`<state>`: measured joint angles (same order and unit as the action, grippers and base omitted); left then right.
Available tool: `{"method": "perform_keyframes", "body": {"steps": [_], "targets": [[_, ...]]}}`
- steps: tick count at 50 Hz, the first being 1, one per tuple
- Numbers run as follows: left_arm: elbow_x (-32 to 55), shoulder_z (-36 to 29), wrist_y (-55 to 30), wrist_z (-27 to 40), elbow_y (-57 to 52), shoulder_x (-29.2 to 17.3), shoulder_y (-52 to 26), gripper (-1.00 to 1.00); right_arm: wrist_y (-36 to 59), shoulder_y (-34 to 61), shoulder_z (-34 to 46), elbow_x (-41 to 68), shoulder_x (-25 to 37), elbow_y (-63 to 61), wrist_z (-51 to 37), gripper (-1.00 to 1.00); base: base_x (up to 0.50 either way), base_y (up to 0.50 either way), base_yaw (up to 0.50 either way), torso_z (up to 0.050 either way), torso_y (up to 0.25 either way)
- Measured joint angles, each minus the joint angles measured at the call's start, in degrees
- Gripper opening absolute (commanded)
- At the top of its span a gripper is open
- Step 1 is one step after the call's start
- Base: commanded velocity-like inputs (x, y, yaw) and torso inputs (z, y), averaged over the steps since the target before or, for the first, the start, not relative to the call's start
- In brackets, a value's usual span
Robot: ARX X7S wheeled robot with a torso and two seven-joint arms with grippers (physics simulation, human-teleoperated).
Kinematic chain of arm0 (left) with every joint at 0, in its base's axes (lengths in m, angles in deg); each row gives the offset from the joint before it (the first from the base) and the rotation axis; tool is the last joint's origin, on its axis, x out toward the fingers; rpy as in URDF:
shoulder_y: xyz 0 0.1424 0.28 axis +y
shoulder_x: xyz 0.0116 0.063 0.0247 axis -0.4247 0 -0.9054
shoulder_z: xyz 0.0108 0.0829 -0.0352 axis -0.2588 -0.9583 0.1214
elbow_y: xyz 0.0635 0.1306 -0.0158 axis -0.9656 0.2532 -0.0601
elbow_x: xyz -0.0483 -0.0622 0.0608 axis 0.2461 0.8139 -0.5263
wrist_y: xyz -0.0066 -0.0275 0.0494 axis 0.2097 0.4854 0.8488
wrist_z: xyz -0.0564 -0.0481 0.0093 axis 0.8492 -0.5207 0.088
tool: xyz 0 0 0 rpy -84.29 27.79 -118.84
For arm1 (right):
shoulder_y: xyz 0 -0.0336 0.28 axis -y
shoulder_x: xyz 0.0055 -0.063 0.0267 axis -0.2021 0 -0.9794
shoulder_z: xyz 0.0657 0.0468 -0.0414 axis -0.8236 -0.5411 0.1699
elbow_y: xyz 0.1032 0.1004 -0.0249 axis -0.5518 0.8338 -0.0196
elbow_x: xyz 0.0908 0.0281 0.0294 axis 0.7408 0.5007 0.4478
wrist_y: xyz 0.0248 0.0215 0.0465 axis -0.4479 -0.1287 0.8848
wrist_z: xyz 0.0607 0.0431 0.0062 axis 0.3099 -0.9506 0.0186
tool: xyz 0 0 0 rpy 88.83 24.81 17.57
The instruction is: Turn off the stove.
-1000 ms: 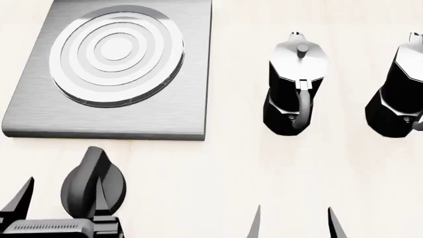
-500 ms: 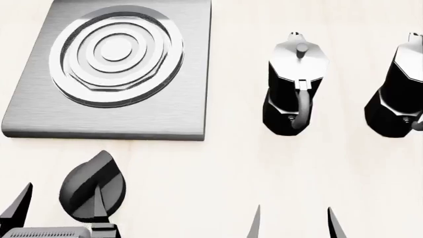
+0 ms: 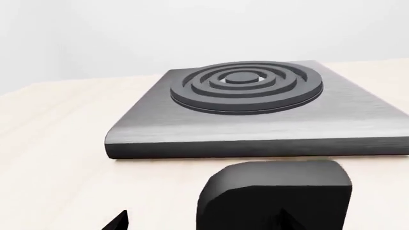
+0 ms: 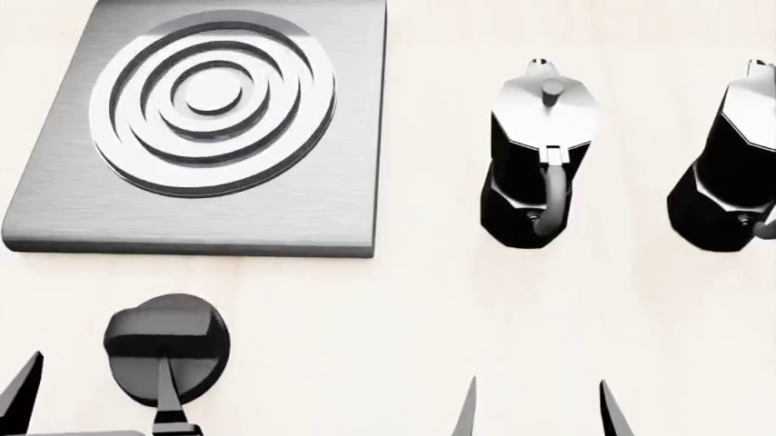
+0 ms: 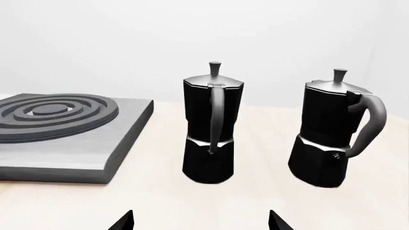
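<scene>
The stove point(image 4: 54, 195) is a flat grey slab with a round burner of concentric rings point(image 4: 213, 100) at the back left; it also shows in the left wrist view point(image 3: 255, 124) and the right wrist view point(image 5: 70, 153). A small black round knob point(image 4: 166, 350) lies in front of it, its ridge lying crosswise. My left gripper point(image 4: 94, 398) is open: one fingertip point(image 4: 164, 395) lies over the knob, the other point(image 4: 24, 386) stands off to its left. In the left wrist view the knob point(image 3: 275, 196) fills the near right. My right gripper point(image 4: 537, 411) is open and empty.
Two black-and-silver moka pots point(image 4: 540, 154) point(image 4: 728, 163) stand upright right of the stove, handles toward me; they also show in the right wrist view point(image 5: 211, 129) point(image 5: 329, 134). The light wooden tabletop point(image 4: 401, 300) lies between the knob and my right gripper.
The knob has turned: its ridge went from nearly upright to crosswise. My left gripper has drawn back toward the bottom edge. The burner's rings look darker. The right arm has not moved.
</scene>
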<state>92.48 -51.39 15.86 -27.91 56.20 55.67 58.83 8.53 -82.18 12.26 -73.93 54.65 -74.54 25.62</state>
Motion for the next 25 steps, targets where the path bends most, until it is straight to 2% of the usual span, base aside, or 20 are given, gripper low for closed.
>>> {"method": "perform_keyframes", "body": {"steps": [25], "targets": [[1.5,2.27,-0.24,2.65,0.07,-1.34,1.06,1.0,-0.2,0.11,0.32,0.05,0.24,0.24,-0.3,1.0,0.0,0.0,0.0,0.0,0.0]]}}
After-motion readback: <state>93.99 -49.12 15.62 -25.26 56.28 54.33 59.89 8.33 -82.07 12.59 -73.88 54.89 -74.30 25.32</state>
